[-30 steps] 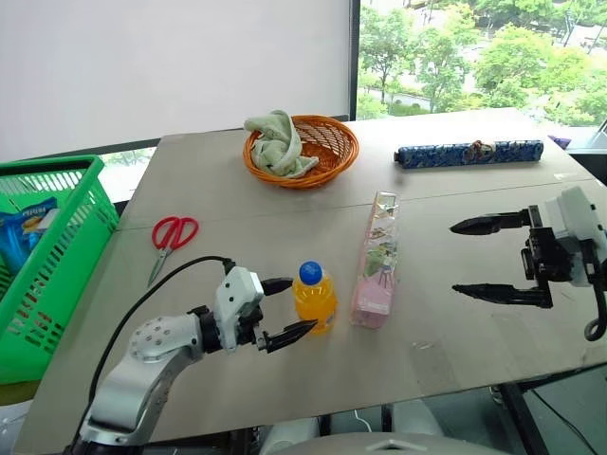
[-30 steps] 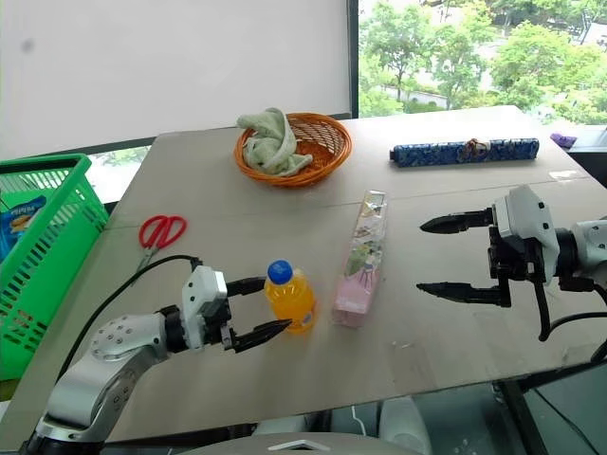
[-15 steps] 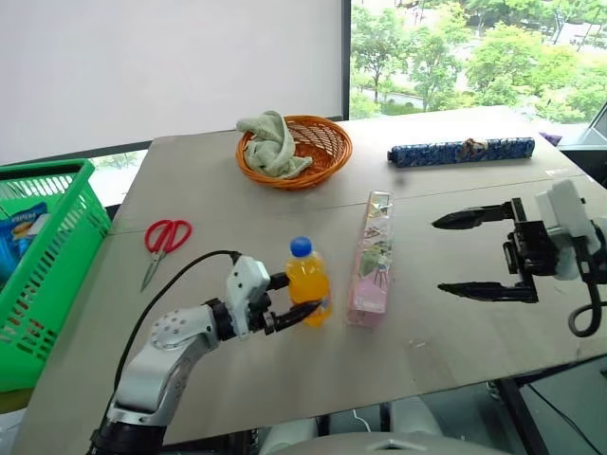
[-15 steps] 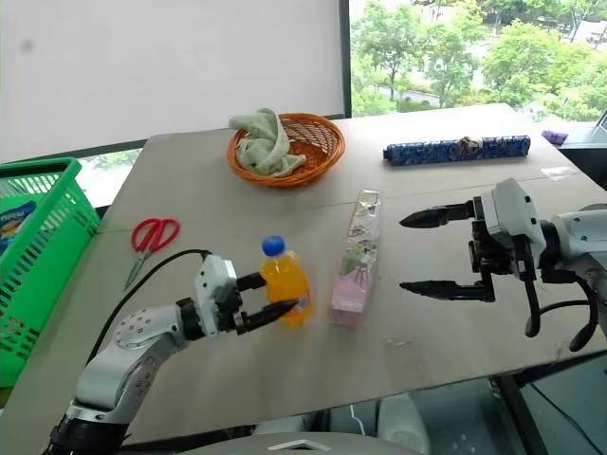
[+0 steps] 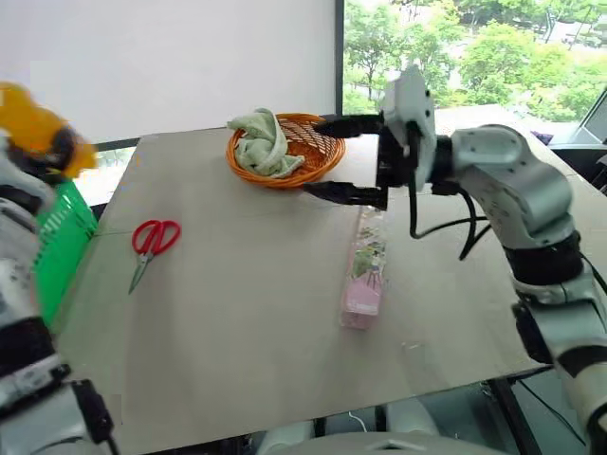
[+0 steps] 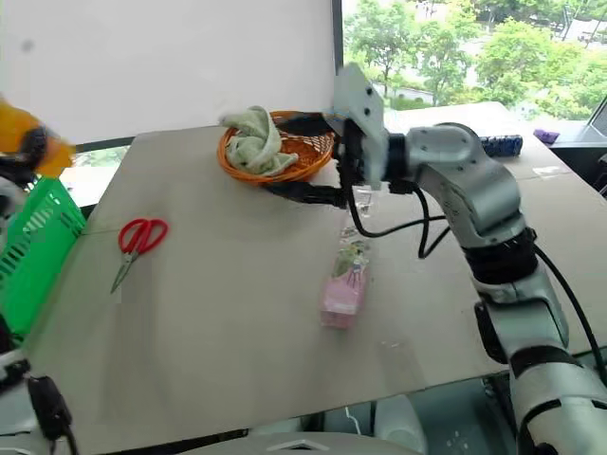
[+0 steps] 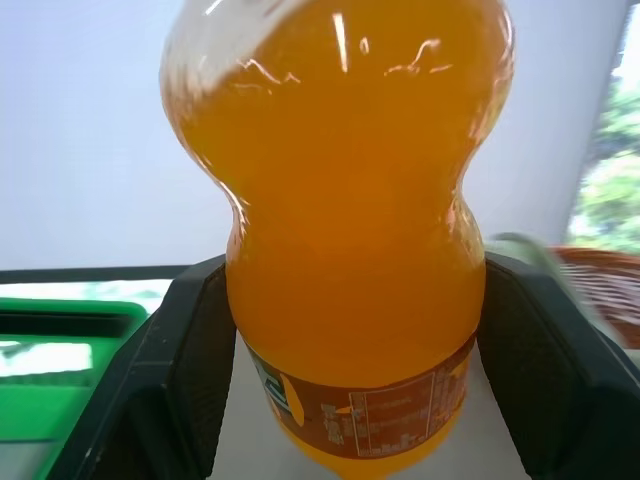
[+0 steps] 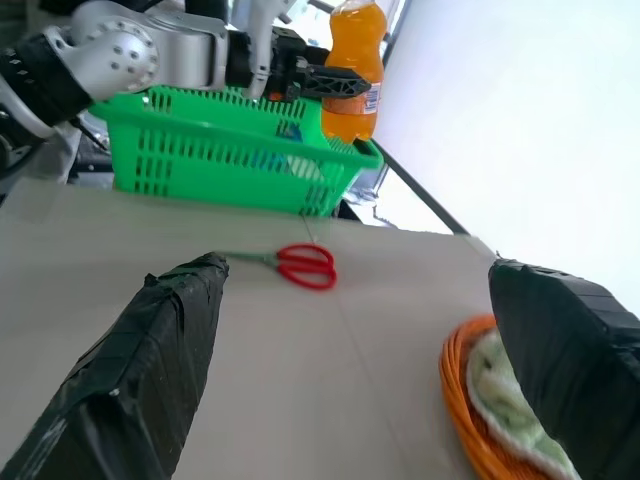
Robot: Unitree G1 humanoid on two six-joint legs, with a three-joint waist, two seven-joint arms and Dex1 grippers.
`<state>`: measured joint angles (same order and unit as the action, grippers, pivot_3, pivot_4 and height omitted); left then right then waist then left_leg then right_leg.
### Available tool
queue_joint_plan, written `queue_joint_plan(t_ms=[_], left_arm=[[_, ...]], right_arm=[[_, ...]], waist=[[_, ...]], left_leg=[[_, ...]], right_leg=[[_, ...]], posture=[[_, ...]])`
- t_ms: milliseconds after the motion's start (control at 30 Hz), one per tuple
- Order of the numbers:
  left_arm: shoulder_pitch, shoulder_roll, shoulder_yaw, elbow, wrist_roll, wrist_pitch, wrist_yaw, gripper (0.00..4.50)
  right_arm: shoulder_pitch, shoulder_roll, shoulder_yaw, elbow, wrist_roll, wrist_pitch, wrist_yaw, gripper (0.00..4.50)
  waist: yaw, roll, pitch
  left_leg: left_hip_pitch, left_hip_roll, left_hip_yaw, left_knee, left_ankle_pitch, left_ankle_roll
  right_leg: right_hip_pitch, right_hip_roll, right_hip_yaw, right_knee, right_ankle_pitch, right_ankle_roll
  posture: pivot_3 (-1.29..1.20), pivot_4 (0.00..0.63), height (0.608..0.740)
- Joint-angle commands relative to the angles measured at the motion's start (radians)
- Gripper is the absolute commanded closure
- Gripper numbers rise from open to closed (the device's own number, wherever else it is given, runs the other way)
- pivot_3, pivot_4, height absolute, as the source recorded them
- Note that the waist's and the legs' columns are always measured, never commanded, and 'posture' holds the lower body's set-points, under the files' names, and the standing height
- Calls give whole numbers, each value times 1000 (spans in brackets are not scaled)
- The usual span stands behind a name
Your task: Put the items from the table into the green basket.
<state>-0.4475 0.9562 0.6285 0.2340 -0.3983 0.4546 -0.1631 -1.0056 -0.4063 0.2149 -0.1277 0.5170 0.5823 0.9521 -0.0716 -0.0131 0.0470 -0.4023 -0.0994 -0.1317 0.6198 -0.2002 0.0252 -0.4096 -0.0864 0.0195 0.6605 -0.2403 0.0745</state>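
Bottle (image 7: 345,240): orange drink, clamped between the two black fingers (image 7: 175,375) of the left gripper (image 8: 300,78). Grip sits at the bottle's waist, one finger on each side. In the right wrist view the bottle stands upright in that gripper, in the air above the near rim of the green basket (image 8: 225,150), not touching it. In the head views the bottle is a blurred orange shape at the far left, just above the basket's edge.

Basket: stands off the table's left edge, below the left gripper. Something blue lies inside; cannot tell what.

Right gripper (image 5: 346,156): fingers spread wide, nothing between them. It points toward the robot's left, level, above the table (image 5: 247,313). Upper finger reaches over the rim of the orange wicker basket (image 5: 318,152); lower finger hangs over the far end of the box (image 5: 363,270). Contact with either: cannot tell.

Box: long, clear, pinkish, flat on the table, running from below the right gripper toward the near edge.

Scissors (image 5: 150,244): red handles, flat on the table, well apart from the right gripper, between it and the green basket.

Wicker basket holds a crumpled pale green cloth (image 5: 261,144).
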Motion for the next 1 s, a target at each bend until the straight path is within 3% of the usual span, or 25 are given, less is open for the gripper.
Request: queue_joint_plan(t_ms=[33,300,333,400,467,600,700,800,867,933,1000], left_arm=[[-54,103,8,226,79,-125,-37,1617],[-104,201,-84,710,169,-340,-201,1617],[-103,208,-90,735,174,-365,-214,543],[-117,221,-77,773,175,-394,-189,64],[-135,223,-69,781,170,-420,-168,64],[-139,101,-76,458,53,-390,-275,64],[-50,-27,-110,90,-137,-143,-346,64],[101,-113,-225,-287,-322,110,-408,64],[157,-160,-315,-467,-426,282,-368,64],[173,-181,-411,-577,-429,361,-344,64],[78,-255,-507,-601,-451,552,-199,64]], right_arm=[[-53,36,-28,7,12,7,-13,0],[-63,78,-33,13,-26,-18,-34,0],[-61,75,-32,11,-30,-17,-33,0],[-56,68,-35,3,-30,-13,-30,0],[-53,61,-38,-1,-31,-13,-26,0],[-30,39,-48,-20,-23,-21,-9,0],[22,-1,-59,-76,10,-14,37,0],[103,-94,-73,-136,38,40,83,0],[167,-176,-88,-165,35,72,93,0],[226,-243,-114,-193,45,110,86,0],[332,-342,-170,-242,63,162,95,0]], waist=[[5,0,0],[24,-6,-3],[23,-7,-3],[18,-11,-6],[15,-15,-8],[24,-15,-8],[31,-16,-10],[19,-18,-12],[8,-18,-12],[3,-17,-12],[-10,-10,-9]], left_leg=[[1,0,0,-2,0,0],[2,0,0,-4,-2,-4],[2,1,0,-4,-1,-5],[2,2,-1,-4,-1,-6],[2,4,-2,-4,-1,-7],[3,4,-1,-4,0,-8],[3,3,-1,-3,0,-8],[3,3,0,-3,0,-6],[3,3,0,-3,0,-5],[2,3,0,-3,0,-3],[3,6,2,-3,0,-2]], right_leg=[[0,0,0,-1,0,0],[0,0,-1,1,1,-2],[0,1,-1,2,1,-2],[-1,2,-2,2,2,-3],[-1,4,-3,2,2,-4],[0,1,-3,2,3,-4],[2,0,-4,2,3,-4],[2,-1,-2,1,3,-4],[2,-1,-1,1,3,-4],[1,-2,0,1,2,-4],[1,-1,1,2,2,-5]], posture=[[-7,0,740],[-34,0,740],[-34,0,740],[-42,0,740],[-38,0,740],[-29,0,740],[-27,0,740],[-37,0,740],[-58,0,740],[-77,0,740],[-114,0,740]])
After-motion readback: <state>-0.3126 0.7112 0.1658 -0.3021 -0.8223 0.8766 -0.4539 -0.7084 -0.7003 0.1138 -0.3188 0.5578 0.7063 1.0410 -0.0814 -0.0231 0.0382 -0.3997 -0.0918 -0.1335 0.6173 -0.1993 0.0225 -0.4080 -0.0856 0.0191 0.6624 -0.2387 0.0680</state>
